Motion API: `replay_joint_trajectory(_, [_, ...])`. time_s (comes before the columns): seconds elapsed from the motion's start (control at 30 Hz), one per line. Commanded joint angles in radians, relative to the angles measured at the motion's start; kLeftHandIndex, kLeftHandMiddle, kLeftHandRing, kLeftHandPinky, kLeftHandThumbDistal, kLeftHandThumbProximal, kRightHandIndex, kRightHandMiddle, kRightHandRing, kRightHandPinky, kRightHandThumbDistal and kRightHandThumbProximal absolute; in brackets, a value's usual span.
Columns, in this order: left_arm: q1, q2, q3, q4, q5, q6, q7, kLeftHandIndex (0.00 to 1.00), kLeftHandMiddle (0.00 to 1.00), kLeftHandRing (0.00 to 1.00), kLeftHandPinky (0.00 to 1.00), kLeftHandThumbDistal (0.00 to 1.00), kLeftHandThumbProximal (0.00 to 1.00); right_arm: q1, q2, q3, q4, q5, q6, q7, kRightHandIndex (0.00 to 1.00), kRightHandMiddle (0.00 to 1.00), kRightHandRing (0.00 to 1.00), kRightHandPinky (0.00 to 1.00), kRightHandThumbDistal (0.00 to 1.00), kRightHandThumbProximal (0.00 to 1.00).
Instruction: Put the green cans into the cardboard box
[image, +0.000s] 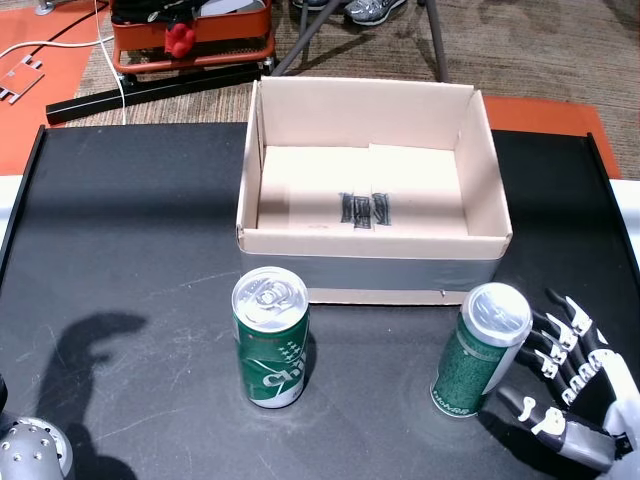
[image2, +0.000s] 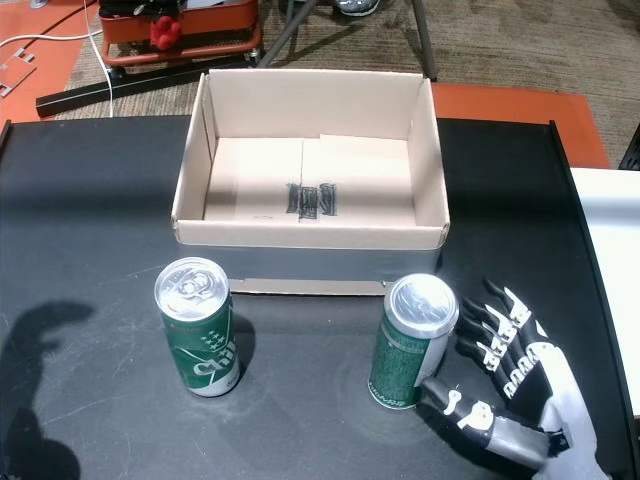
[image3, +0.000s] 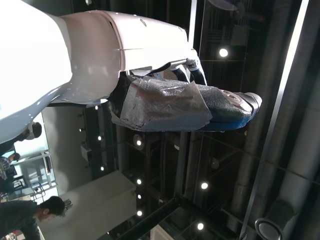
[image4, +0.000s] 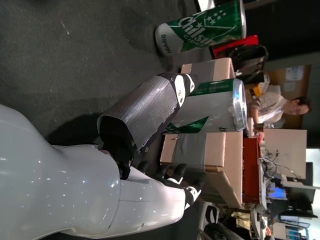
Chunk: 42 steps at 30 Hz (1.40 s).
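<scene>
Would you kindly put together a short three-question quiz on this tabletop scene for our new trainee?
1. True or false: the open cardboard box already holds a can.
2. How many green drink cans stand upright on the black table?
3. Multiple choice: the right hand is (A) inside the box, (B) beside the right-hand green can with its fingers spread, (C) resting on the left-hand green can.

Key
1. False: the box is empty apart from a dark mark on its floor.
2. Two, both in front of the box.
3. B: the thumb is at the can's base, and the fingers have not closed round it.
</scene>
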<state>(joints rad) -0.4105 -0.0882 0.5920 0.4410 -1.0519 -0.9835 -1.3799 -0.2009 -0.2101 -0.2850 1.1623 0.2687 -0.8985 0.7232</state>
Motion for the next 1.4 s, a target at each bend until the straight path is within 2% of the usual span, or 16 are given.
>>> replay_joint_trajectory(0.0, [0.017,0.006,-0.002,-0.018,0.005,0.015,-0.001,0.56,0.70,0.88,0.84,0.63,0.91,-0.008,-0.004,0.000,0.014,-0.009,-0.011,-0.006,0.87,0.91,0.90,0.97,1.00,0.60])
replay_joint_trajectory(0.13, [0.010,0.012,0.006,-0.014,-0.003,0.023,-0.013,0.56,0.71,0.89,0.84,0.63,0.95,-0.012,-0.005,-0.002,0.019,-0.018,-0.009,-0.012,0.88,0.91,0.90,0.97,1.00,0.59])
replay_joint_trajectory(0.33, [0.014,0.000,0.007,-0.025,0.006,0.019,0.000,0.55,0.69,0.88,0.85,0.63,0.92,-0.018,-0.005,-0.004,0.026,-0.023,0.001,-0.014,0.87,0.88,0.88,0.95,1.00,0.60])
replay_joint_trajectory(0.5, [0.015,0.005,0.005,-0.025,0.010,0.023,0.002,0.55,0.70,0.88,0.85,0.62,0.90,-0.019,-0.007,0.012,0.022,-0.050,-0.013,-0.033,0.87,0.89,0.89,0.96,1.00,0.60])
replay_joint_trajectory(0.97, [0.018,-0.004,0.006,-0.029,0.019,-0.007,0.008,0.54,0.69,0.89,0.86,0.63,0.95,-0.065,-0.010,0.063,0.034,-0.109,0.016,-0.038,0.87,0.90,0.91,0.96,1.00,0.61])
replay_joint_trajectory(1.2, [0.032,-0.006,-0.001,-0.044,0.023,-0.011,0.032,0.55,0.69,0.88,0.86,0.65,0.95,-0.075,-0.007,0.081,0.044,-0.119,0.051,-0.026,0.90,0.93,0.93,0.98,1.00,0.63])
replay_joint_trajectory(1.37, [0.036,-0.009,-0.005,-0.046,0.003,-0.002,0.017,0.55,0.69,0.88,0.86,0.61,0.95,-0.085,-0.008,0.091,0.049,-0.132,0.062,-0.033,0.90,0.92,0.92,0.98,1.00,0.62])
